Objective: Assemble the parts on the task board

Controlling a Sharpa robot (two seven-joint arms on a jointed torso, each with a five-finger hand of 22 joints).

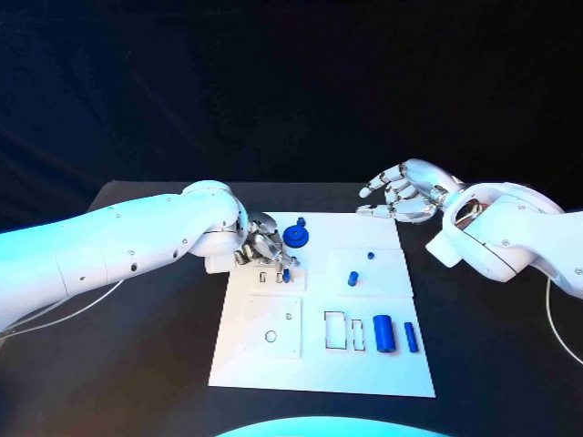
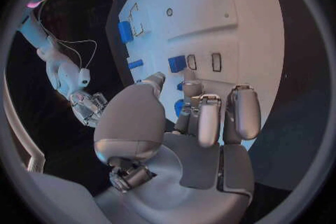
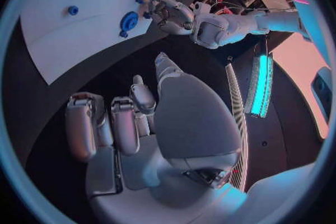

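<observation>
The white task board (image 1: 324, 364) lies in the middle of the black table. My left hand (image 1: 265, 248) hovers over its far left corner, fingers bent down and apart, next to a round blue part (image 1: 300, 239) and above a small blue piece (image 1: 289, 270); nothing is plainly held. From the left wrist, blue shows between the thumb and fingers (image 2: 180, 106) of that hand (image 2: 196, 123). A small blue peg (image 1: 353, 278) stands mid-board. Two blue cylinders (image 1: 383, 332) lie at the near right. My right hand (image 1: 404, 193) hangs empty beyond the board's far right corner.
Outlined slots (image 1: 335, 330) and a round hole (image 1: 272, 336) mark the board's near half. The right wrist view shows my left hand (image 3: 171, 11) beside the round blue part (image 3: 128, 21). Bare black table (image 1: 134, 364) flanks the board.
</observation>
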